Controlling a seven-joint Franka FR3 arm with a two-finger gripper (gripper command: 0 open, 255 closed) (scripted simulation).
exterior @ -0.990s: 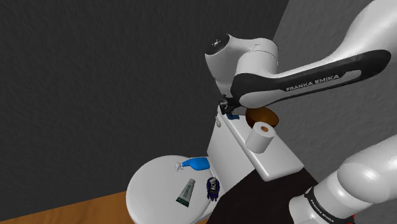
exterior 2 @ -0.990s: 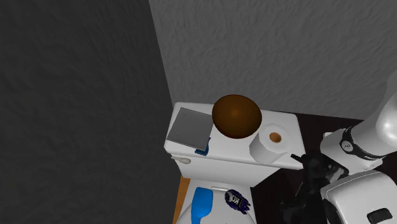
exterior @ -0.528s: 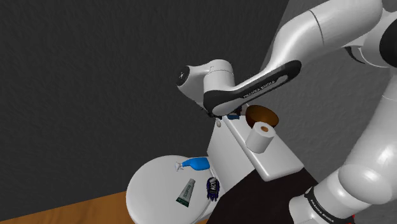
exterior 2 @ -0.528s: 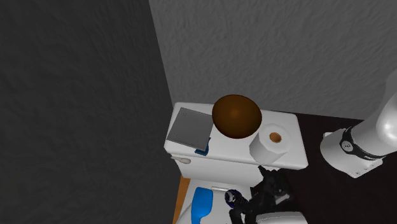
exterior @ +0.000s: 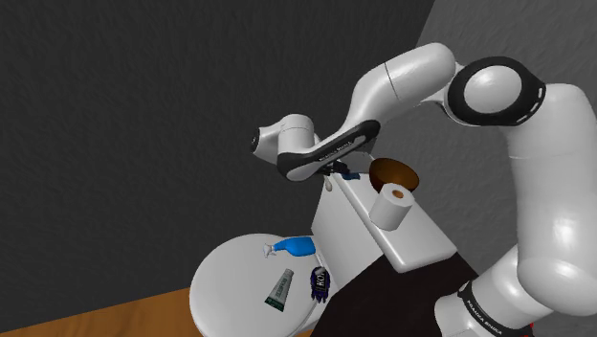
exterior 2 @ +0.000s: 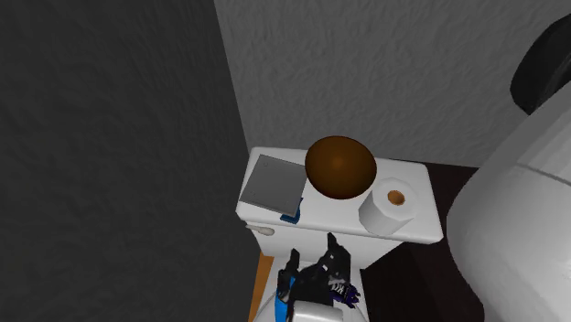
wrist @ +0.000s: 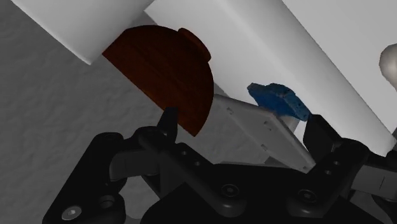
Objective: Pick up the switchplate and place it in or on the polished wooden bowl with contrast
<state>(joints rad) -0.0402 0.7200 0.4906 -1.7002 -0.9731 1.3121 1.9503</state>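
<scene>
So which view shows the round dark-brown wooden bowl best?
The second exterior view: the round dark-brown wooden bowl shows whole, from above. The shoulder view shows it obliquely, beyond the white paper roll; the wrist view shows its underside.

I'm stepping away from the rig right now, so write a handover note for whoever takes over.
The gripper: open, holding nothing, in front of the toilet tank.
The switchplate: grey, lying on the tank lid beside the brown bowl, at the second exterior view's left.
Done: nothing grasped yet.
Left: grasp the switchplate, lift it, set it in the bowl.
</scene>
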